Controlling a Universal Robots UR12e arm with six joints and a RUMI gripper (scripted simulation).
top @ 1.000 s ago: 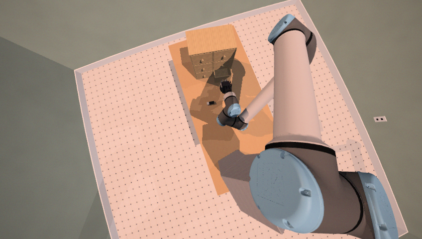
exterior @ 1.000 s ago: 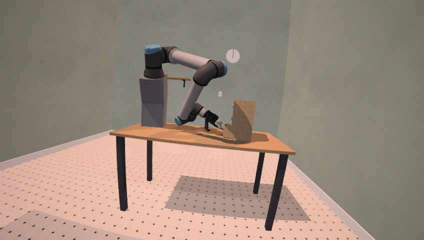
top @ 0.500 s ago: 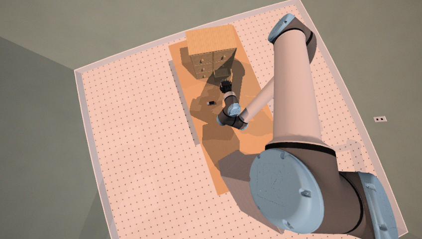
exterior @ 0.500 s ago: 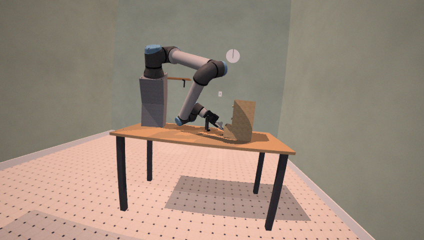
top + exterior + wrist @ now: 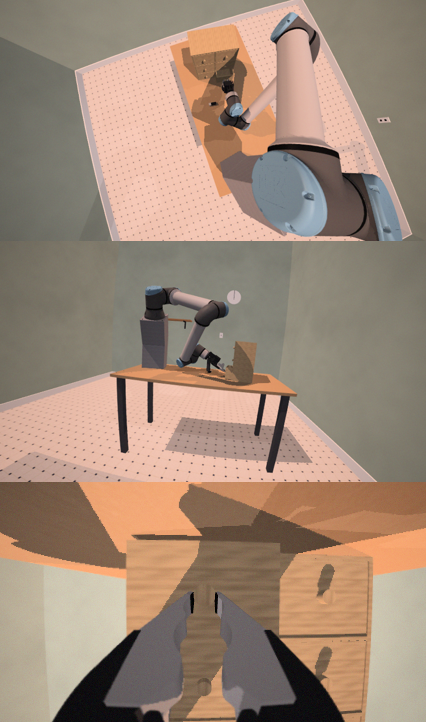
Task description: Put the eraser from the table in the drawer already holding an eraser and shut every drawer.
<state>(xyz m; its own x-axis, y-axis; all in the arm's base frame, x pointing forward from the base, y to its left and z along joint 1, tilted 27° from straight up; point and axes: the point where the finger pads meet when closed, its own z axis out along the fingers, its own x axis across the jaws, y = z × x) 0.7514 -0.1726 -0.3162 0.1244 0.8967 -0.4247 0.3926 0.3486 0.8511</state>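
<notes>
The wooden chest [image 5: 213, 50] stands at the far end of the table and also shows in the side view [image 5: 243, 361]. Its lowest drawer [image 5: 224, 72] on the arm's side stands partly pulled out, and it juts from the chest in the side view [image 5: 229, 372]. My gripper [image 5: 204, 593] is shut on that drawer's small round knob [image 5: 203, 593]. The gripper also shows from above [image 5: 227, 81] and from the side [image 5: 222, 368]. A small dark eraser [image 5: 212, 103] lies on the table left of my wrist. The inside of the drawer is hidden.
The other drawers [image 5: 325, 597] look shut, each with a round knob. The arm's grey pedestal [image 5: 153, 342] stands at the table's other end. The table edges lie close on both sides of the chest.
</notes>
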